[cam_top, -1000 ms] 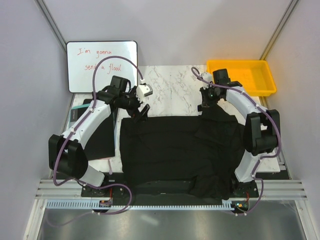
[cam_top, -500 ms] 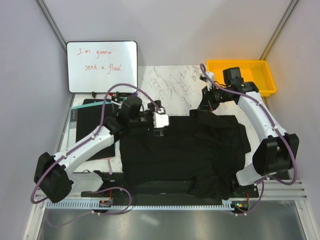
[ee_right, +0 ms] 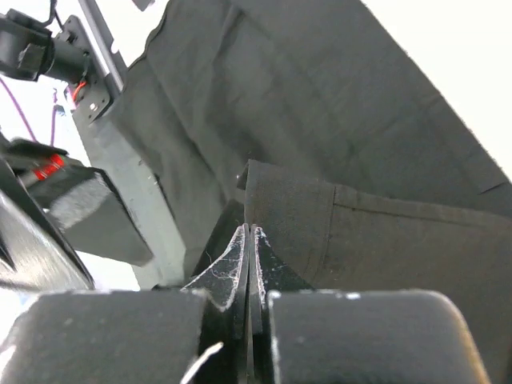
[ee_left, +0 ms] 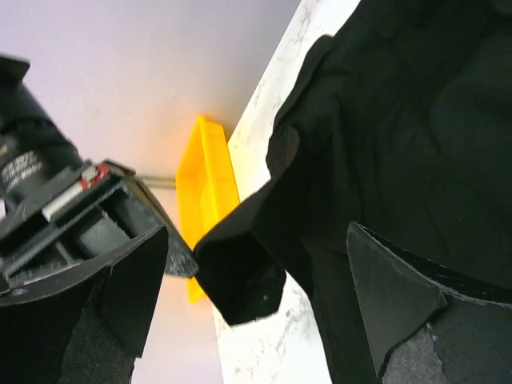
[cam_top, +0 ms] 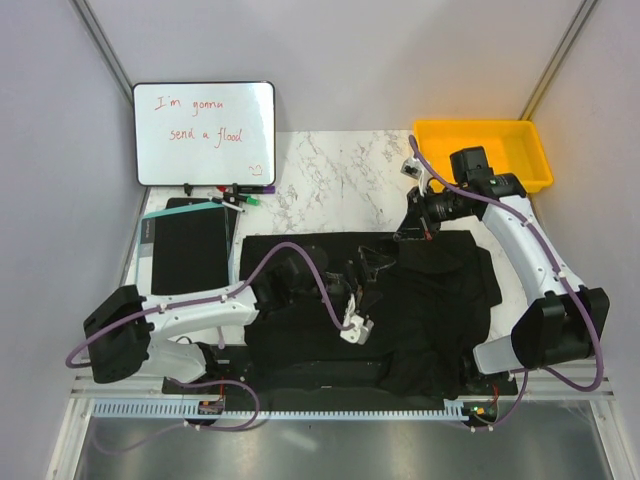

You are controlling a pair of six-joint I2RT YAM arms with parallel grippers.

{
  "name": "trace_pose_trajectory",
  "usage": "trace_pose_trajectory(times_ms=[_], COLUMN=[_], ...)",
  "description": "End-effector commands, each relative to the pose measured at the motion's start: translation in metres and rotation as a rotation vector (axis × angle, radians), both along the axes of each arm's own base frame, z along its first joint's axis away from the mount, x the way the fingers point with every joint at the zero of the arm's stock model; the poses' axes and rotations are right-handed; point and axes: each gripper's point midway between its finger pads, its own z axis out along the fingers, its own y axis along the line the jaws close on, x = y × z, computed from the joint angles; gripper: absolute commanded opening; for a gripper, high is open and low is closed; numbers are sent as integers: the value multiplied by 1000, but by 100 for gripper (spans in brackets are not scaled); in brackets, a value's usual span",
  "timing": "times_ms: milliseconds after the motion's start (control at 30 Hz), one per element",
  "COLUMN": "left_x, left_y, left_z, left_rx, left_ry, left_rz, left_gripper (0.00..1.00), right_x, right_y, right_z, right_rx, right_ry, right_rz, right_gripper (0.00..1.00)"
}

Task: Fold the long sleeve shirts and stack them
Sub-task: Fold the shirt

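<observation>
Long sleeve shirt [cam_top: 430, 310], black and soft, has a fold of its far edge pinched in the right claw [cam_top: 413, 228]. Seen from the right wrist, that claw's two fingers [ee_right: 230, 270] are pressed flat together with the cloth caught between them. The fold is raised high off the table.

The left claw [cam_top: 366, 272] hovers over the middle of the shirt, spread as wide as it goes and holding nothing. From the left wrist, its dark fingertips [ee_left: 136, 272] stand far apart, and the raised flap of cloth shows between them, further off. This claw does not touch the cloth beneath it.

The left arm reaches low across the shirt from the near left; the right arm arches along the table's right side. The shirt lies spread over the near half of the marble table [cam_top: 340, 180], reaching to the arm bases. Just left of it lies a flat black board [cam_top: 185, 255]. Behind that stands a whiteboard [cam_top: 204, 132] with red handwriting, with markers [cam_top: 245, 196] at its foot. A yellow tray [cam_top: 485, 150] sits at the far right corner, near the right claw.
</observation>
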Motion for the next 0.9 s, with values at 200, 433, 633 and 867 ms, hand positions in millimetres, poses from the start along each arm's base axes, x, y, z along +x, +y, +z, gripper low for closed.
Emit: trace_pose_trajectory(times_ms=[200, 433, 633, 867], left_x=[3, 13, 12, -12], left_y=[-33, -44, -42, -41], left_z=[2, 0, -7, 0], left_rx=[-20, -10, 8, 30], left_ry=[-261, -319, -355, -386], left_rz=[-26, 5, -8, -46], left_gripper=[92, 87, 57, 2], right_x=[-38, -53, -60, -61], right_y=[14, 22, 28, 37], right_z=[11, 8, 6, 14], right_rx=[69, 80, 71, 78], right_ry=[14, 41, 36, 15], right_rz=[72, 102, 118, 135], right_gripper=[0, 0, 0, 5])
